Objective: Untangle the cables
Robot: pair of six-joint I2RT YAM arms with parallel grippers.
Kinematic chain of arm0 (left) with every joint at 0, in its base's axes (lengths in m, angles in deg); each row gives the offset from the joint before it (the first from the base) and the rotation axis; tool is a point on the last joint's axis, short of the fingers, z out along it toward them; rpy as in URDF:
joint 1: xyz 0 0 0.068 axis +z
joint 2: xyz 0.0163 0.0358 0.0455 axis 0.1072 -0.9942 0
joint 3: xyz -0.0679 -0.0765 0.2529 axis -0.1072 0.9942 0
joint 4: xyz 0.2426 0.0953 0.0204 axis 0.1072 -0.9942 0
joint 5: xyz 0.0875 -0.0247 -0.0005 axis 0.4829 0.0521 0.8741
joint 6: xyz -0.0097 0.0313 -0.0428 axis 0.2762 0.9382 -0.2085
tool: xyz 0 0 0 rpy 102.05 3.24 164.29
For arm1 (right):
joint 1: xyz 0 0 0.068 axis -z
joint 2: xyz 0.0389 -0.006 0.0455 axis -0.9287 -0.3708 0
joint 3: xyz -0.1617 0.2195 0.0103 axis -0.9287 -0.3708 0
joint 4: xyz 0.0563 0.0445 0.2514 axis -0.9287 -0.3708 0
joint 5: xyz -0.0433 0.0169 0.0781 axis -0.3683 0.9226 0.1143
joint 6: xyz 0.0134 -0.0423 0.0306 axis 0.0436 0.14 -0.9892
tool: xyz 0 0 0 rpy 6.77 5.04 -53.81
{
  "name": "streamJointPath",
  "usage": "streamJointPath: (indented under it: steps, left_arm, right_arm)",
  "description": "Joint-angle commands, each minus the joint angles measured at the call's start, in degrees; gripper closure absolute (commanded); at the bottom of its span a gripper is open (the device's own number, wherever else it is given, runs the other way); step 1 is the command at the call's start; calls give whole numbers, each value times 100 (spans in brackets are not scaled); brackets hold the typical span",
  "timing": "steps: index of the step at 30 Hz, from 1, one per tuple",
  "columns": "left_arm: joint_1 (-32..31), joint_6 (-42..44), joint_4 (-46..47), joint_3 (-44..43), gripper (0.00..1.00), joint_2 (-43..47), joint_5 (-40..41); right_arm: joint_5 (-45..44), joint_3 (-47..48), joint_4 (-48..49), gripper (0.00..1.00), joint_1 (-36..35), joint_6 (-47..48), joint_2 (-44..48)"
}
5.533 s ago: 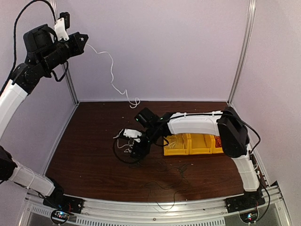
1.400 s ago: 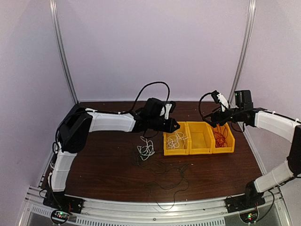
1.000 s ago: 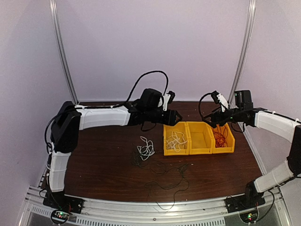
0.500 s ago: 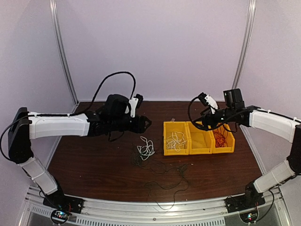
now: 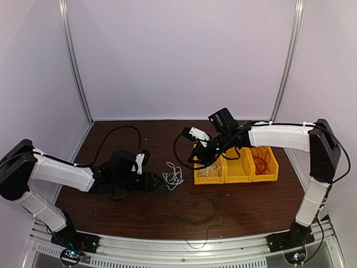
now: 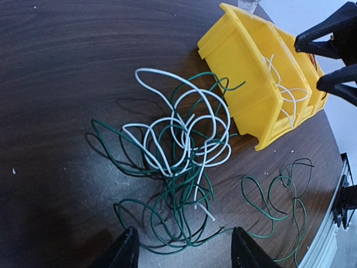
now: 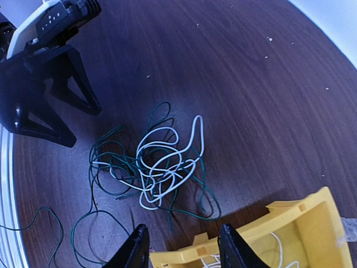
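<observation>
The left gripper sits low over the table, its two fingers spread wide with nothing pinched between them. The cables, a tangle of white and dark green wire, lie on the wood directly ahead of it. The nearest green loops reach up to the gap between the fingertips, though I cannot tell whether they touch.

The right gripper hangs on the opposite side of the tangle, fingers also parted and empty. It is over the left end of the row of yellow bins, with the tangle just beyond its tips.

The tangle lies near the middle of the table, just beside the leftmost bin's outer wall. That bin holds white wire, and the rightmost of the three holds red wire. A loose green strand lies apart from the tangle, toward the table's near edge.
</observation>
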Motion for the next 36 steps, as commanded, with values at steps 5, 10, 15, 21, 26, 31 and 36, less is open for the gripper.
streamJointPath:
  steps: [5, 10, 15, 21, 26, 31, 36]
  left_arm:
    - [15, -656, 1485, 402, 47, -307, -375]
    - [15, -817, 2015, 504, 58, -699, -505]
    - [15, -934, 2350, 598, 67, -932, -536]
    - [15, -1063, 2631, 639, 75, -1203, -638]
    - [15, -1121, 2791, 642, 77, -1359, -660]
    - [15, -1175, 2888, 659, 79, -1469, -642]
    - [15, -1174, 2918, 630, 58, -1605, -557]
  right_arm:
    - [88, 823, -655, 52, -602, -219, -964]
    - [28, 1134, -730, 51, -707, -422, -1377]
    - [-64, 1455, -839, 50, -712, -656, -1729]
    - [-124, 1767, -849, 51, -715, -946, -2052]
    - [-337, 2021, -948, 68, -712, -1117, -2312]
    - [-324, 1964, -855, 80, -712, -1309, -2234]
    - [-153, 1976, -982, 93, -713, -1347, -2008]
